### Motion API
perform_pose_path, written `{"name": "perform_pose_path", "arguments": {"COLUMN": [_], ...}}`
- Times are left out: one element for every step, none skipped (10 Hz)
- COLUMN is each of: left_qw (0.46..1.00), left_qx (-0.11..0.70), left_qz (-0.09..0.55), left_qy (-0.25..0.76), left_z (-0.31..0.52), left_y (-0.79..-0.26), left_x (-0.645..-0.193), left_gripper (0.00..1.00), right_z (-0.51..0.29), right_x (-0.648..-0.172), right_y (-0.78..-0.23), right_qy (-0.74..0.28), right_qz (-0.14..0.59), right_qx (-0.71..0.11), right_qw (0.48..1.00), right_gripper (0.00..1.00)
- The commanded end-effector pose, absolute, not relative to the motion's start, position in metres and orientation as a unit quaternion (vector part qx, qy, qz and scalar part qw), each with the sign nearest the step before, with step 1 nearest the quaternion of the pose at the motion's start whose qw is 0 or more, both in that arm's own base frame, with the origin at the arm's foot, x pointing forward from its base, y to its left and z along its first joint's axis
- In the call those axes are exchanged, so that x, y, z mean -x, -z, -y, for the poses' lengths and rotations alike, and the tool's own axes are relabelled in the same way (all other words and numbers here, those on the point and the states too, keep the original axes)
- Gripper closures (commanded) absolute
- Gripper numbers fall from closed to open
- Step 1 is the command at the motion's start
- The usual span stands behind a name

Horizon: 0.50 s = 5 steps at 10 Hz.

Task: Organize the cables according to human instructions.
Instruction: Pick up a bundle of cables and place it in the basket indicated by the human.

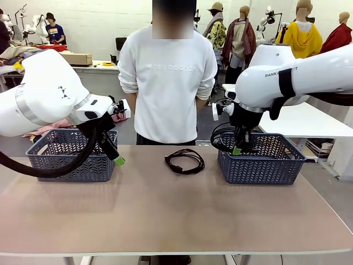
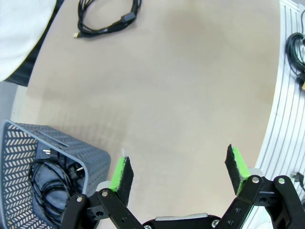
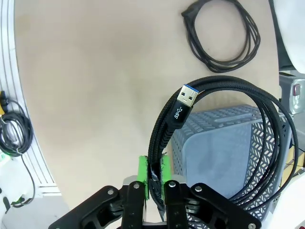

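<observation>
**Now: one cable pinched at the right basket, left fingers spread**

Right gripper (image 3: 155, 174) is clamped on the held cable (image 3: 159, 138). The braided black cord passes straight between the green pads (image 3: 142, 171). Its coil rises from them and arcs over the right basket (image 3: 214, 138), with the USB plug (image 3: 185, 102) pointing up and away.

Left gripper (image 2: 178, 164) stands wide apart with nothing between its fingers, above bare table (image 1: 165, 210). It is just beside the near corner of the left basket (image 2: 71, 152), where a stored cable (image 2: 47, 179) lies coiled inside.

Between the two baskets, well apart from both grippers, the loose cable (image 1: 185, 161) rests flat near the far edge, in front of the person (image 1: 168, 83).
</observation>
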<state>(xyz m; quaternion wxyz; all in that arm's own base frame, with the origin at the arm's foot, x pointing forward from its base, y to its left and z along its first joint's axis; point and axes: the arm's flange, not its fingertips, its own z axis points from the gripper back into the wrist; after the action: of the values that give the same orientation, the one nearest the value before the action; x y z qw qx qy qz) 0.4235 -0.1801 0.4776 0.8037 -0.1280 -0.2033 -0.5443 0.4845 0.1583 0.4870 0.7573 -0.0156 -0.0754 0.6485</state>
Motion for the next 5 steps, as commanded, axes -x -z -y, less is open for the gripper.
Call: {"name": "perform_pose_path", "arguments": {"left_qw": [0.805,0.805,0.805,0.805,0.805], "left_qx": [0.128,0.128,0.128,0.128,0.128], "left_qz": [0.205,0.205,0.205,0.205,0.205], "left_qy": [0.542,0.542,0.542,0.542,0.542], "left_z": [0.178,0.178,0.178,0.178,0.178], "left_y": [-0.48,-0.48,-0.48,-0.48,-0.48], "left_x": [-0.424,-0.424,-0.424,-0.424,-0.424], "left_gripper": [0.0,0.0,0.0,0.0,0.0], "right_z": [-0.151,-0.141,-0.132,-0.121,-0.111], "right_x": [-0.495,-0.506,-0.517,-0.531,-0.542], "right_y": [-0.487,-0.489,-0.49,-0.489,-0.487], "right_qy": [-0.652,-0.66,-0.666,-0.674,-0.684], "right_qz": [0.076,0.072,0.07,0.065,0.068], "right_qx": [0.034,0.041,0.046,0.05,0.045], "right_qw": [0.754,0.747,0.741,0.734,0.725], "right_gripper": [0.87,0.87,0.87,0.87,0.87]}}
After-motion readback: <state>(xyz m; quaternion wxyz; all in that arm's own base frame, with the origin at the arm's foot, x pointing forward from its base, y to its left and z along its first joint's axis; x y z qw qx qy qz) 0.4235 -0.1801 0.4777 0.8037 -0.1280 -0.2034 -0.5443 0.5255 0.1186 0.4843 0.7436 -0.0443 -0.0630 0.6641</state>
